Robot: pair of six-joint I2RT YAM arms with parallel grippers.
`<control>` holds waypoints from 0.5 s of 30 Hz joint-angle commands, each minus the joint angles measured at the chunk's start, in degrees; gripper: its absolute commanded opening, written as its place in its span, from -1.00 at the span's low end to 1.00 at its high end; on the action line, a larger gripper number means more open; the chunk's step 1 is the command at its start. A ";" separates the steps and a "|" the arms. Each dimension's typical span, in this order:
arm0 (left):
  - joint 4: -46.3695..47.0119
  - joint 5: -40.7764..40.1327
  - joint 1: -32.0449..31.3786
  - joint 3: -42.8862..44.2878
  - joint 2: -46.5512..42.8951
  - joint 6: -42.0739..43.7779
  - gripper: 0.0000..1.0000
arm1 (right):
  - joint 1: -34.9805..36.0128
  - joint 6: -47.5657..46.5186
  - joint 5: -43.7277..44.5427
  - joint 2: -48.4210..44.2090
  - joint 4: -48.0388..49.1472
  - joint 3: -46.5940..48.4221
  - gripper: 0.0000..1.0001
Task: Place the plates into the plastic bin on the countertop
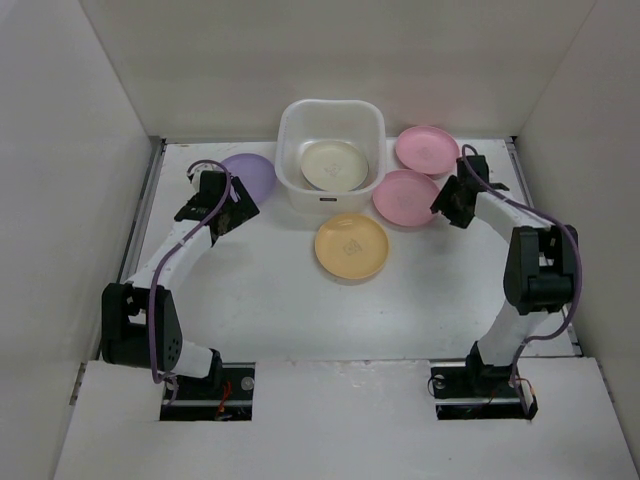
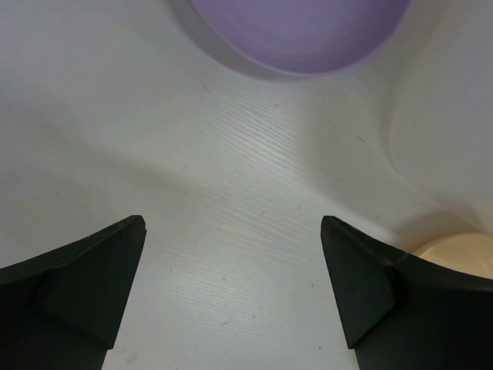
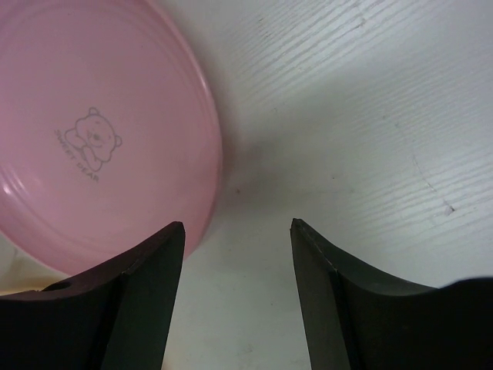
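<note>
Top external view: the white translucent plastic bin (image 1: 286, 160) stands mid-way along the far edge of the matte white countertop (image 1: 260, 300), a round cream plastic plate (image 1: 334, 165) lying inside it. The left gripper (image 1: 232, 207), jaws wide apart and empty, points at the round pastel purple plate (image 1: 252, 174) beside the bin's left wall, a gap between them. The right gripper (image 3: 237, 227), jaws parted over bare countertop and holding nothing, sits just beside the right rim of the nearer pink plate (image 3: 100, 139); the farther pink plate (image 1: 427, 148) lies behind it and a yellow-orange plate (image 1: 351, 246) before the bin.

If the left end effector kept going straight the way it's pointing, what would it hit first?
Probably the purple plate, lying straight ahead of the left end effector past bare countertop. Depth is unclear, so it might graze the countertop first.
</note>
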 commanded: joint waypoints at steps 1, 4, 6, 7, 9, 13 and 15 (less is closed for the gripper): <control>0.48 0.18 0.10 2.32 -0.41 -0.13 1.00 | -1.10 1.70 -2.17 2.38 2.96 1.04 0.25; 0.30 0.18 0.27 2.23 -0.59 -0.13 1.00 | -1.71 2.49 -4.36 4.32 2.34 2.36 0.22; 0.21 0.18 0.10 2.14 -0.77 -0.13 1.00 | -1.98 2.84 -6.47 5.37 2.08 3.32 0.21; 0.21 0.18 0.18 1.97 -0.85 -0.13 1.00 | -1.98 3.19 -7.18 5.81 1.99 3.76 0.21; 0.30 0.18 0.45 1.62 -1.12 -0.13 1.00 | -2.07 3.54 -8.06 6.69 1.99 4.64 0.20; 0.30 0.18 0.71 1.35 -1.21 -0.13 1.00 | -2.07 4.16 -9.64 8.80 1.55 6.92 0.12; 0.30 0.18 0.97 1.17 -1.38 -0.13 1.00 | -2.07 4.60 -10.08 9.86 0.68 8.16 0.02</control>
